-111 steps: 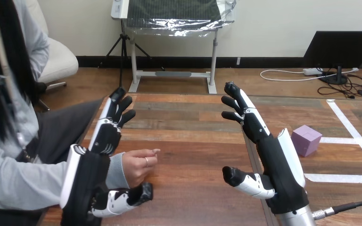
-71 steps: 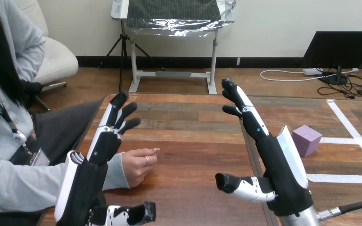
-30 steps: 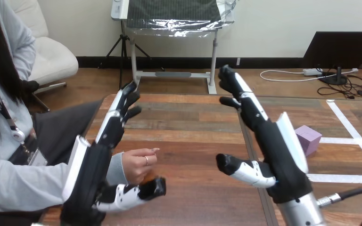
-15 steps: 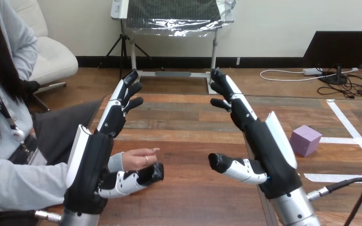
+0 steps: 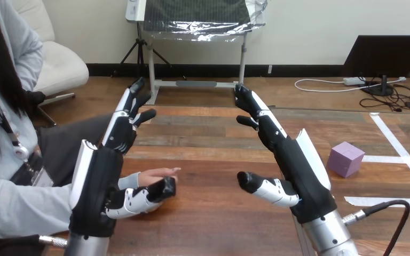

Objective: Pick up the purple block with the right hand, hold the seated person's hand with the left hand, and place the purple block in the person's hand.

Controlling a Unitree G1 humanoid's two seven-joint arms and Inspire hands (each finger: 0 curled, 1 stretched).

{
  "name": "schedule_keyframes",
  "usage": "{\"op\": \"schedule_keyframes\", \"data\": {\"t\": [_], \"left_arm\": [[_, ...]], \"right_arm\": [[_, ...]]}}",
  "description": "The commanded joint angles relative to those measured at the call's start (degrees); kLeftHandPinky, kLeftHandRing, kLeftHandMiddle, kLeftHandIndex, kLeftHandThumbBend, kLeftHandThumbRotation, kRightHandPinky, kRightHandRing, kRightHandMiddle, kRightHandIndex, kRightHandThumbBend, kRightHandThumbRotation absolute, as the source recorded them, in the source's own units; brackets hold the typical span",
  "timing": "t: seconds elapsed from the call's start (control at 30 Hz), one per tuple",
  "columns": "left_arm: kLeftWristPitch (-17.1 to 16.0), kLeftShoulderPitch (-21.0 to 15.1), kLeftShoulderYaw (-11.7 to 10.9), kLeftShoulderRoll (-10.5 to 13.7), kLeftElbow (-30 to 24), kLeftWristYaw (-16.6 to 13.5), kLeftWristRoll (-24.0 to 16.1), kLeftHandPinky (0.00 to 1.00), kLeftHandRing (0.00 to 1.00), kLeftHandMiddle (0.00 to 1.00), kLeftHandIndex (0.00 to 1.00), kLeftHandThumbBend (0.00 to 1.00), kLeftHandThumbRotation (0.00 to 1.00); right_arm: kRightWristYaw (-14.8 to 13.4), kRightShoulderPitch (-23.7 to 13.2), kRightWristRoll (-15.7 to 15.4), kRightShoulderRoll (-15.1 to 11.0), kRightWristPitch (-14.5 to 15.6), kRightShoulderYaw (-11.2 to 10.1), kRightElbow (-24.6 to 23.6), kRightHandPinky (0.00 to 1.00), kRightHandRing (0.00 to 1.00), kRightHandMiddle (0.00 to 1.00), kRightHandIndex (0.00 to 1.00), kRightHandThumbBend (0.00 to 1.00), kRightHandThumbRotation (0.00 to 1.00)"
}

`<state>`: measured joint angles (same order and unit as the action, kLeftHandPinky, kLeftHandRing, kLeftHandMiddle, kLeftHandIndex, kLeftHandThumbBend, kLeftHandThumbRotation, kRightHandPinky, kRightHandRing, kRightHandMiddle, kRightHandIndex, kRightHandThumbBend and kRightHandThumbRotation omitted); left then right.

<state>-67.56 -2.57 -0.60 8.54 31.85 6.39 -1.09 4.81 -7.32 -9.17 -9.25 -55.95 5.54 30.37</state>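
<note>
The purple block (image 5: 345, 158) sits on the table's right part, between white tape lines. My right hand (image 5: 291, 162) is raised left of it, fingers straight, thumb spread, nothing in it. At the left, my left hand (image 5: 104, 176) stands upright with straight fingers, beside and in front of the person's hand (image 5: 156, 174). The left thumb crosses in front of that hand and hides part of it; whether they touch I cannot tell. The person's hand rests on the table with its fingertips pointing right.
The wooden table (image 5: 213, 154) runs to a far edge near the top of both hands. White tape lines (image 5: 400, 152) mark the right part. The person sits at the left edge of the table.
Both my hands have drifted left. The left thumb now covers more of the person's hand. The block has not moved.
</note>
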Motion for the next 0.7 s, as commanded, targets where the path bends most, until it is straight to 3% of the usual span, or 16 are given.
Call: {"op": "schedule_keyframes", "data": {"t": [0.0, 0.2, 0.43, 0.67], "left_arm": [[-2.8, -6.2, -0.2, 0.7, 5.4, 1.1, 1.7, 0.84, 0.93, 0.97, 0.95, 1.0, 0.7], [-5.0, -8.7, 0.1, 0.8, 11.6, 3.2, 3.4, 0.85, 0.94, 0.98, 0.95, 1.0, 0.71], [-6.2, -10.4, 0.0, 0.2, 15.2, 4.8, 4.8, 0.87, 0.95, 0.99, 0.96, 1.0, 0.7], [-7.4, -11.3, -1.0, -0.1, 16.5, 3.8, 2.5, 0.88, 0.95, 0.98, 0.96, 1.0, 0.7]], "right_arm": [[-1.5, -7.0, 0.3, 0.0, -3.3, -1.6, 4.5, 0.86, 0.93, 0.96, 0.95, 1.0, 0.85], [-4.1, -9.5, -1.3, 0.4, -6.0, -2.3, 9.8, 0.84, 0.92, 0.95, 0.94, 1.0, 0.88], [-6.1, -11.7, -2.0, 1.0, -7.9, -2.6, 14.8, 0.84, 0.92, 0.96, 0.94, 1.0, 0.91], [-7.5, -13.6, -2.3, 0.9, -8.5, -2.8, 18.4, 0.85, 0.93, 0.95, 0.95, 1.0, 0.89]]}}
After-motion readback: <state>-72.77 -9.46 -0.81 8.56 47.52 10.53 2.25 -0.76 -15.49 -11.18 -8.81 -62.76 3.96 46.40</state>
